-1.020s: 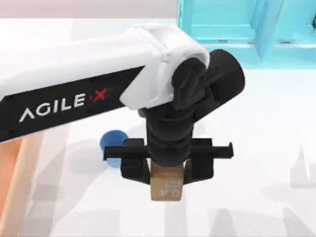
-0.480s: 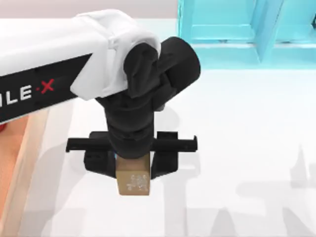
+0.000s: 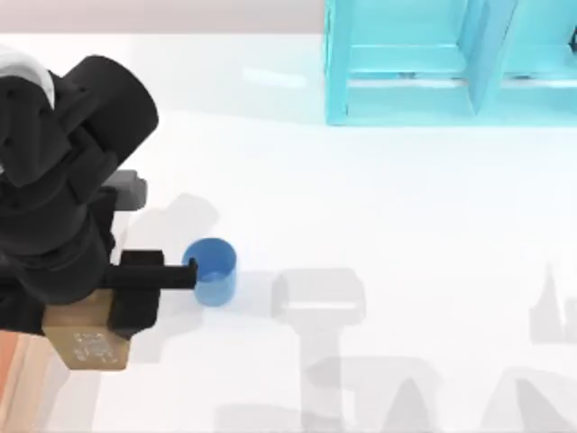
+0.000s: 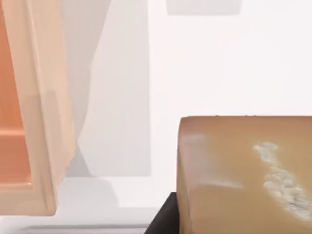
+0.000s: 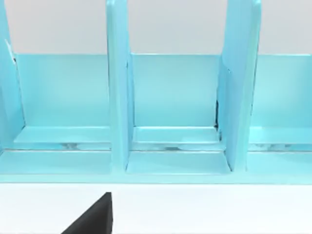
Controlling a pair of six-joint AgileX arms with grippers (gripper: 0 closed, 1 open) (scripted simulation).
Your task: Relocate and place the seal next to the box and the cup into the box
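My left gripper (image 3: 83, 327) is at the table's left edge, shut on the seal (image 3: 87, 347), a golden-brown block with white marks on its top face. The left wrist view has the seal (image 4: 243, 175) close up, held above the white table just beside the box's light-wood wall (image 4: 44, 122). A sliver of the orange-brown box (image 3: 9, 383) lies at the lower left. The small blue cup (image 3: 212, 269) stands upright on the table to the right of the gripper, close to its black crossbar. My right arm is parked facing the shelf, with a black part of the right gripper (image 5: 92, 219) at the picture's edge.
A cyan shelf unit (image 3: 433, 63) with upright dividers stands at the back right, and its compartments (image 5: 175, 97) face the right wrist camera. White tabletop stretches across the middle and right.
My left arm has swung from the middle of the table to the left edge, carrying the seal toward the box. The cup, hidden half a second ago, is uncovered again.
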